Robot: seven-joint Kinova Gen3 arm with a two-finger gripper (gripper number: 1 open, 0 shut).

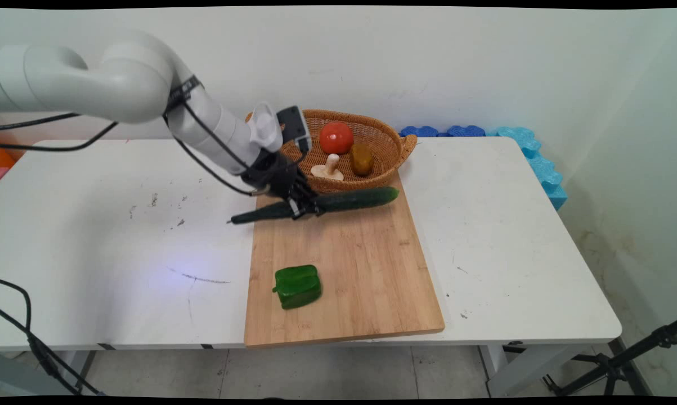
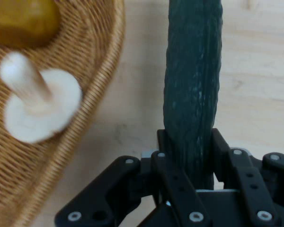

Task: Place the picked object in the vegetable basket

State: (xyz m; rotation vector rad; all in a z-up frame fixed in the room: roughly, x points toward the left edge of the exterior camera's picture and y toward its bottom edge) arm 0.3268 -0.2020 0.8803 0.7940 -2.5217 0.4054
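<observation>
A white counter [image 1: 484, 225] carries a wooden board [image 1: 361, 270] near its middle and a wicker basket [image 1: 397, 152] at the board's far edge.

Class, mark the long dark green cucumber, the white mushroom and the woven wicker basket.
Long dark green cucumber [image 1: 361, 199], main view, right half.
White mushroom [image 2: 38, 111], hand view, its cap.
Woven wicker basket [image 1: 384, 147], main view, right inner wall.

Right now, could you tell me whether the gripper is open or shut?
Shut on the cucumber: the gripper has a finger pressed against each of its sides.
</observation>
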